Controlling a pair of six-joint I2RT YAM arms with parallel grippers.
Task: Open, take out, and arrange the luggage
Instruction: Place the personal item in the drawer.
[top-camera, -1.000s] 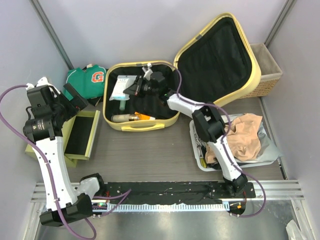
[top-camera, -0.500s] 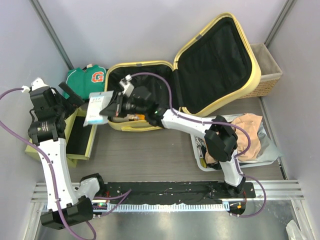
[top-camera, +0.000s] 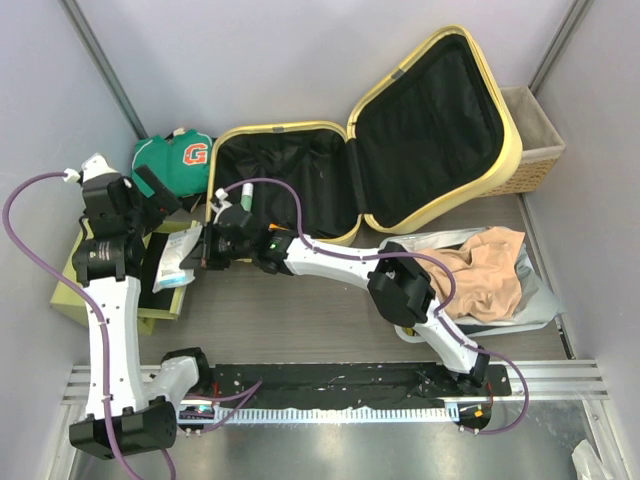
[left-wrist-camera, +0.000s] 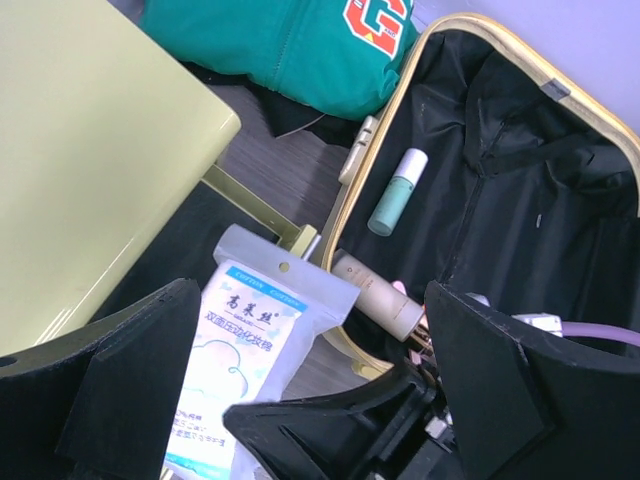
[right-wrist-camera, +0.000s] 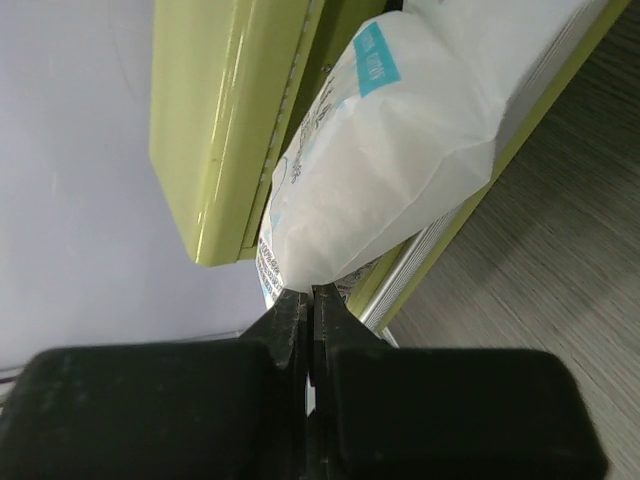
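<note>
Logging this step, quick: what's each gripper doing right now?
Left gripper: open, holding nothing.
Right gripper: closed on the white packet.

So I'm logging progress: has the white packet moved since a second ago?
Yes. The white packet, pinched in the right end effector, has gone left, out of the luggage and over to the yellow-green box.

Grey wood-grain table holds open yellow luggage just behind the right gripper, a yellow-green box just left of it, a green jersey farther back.
</note>
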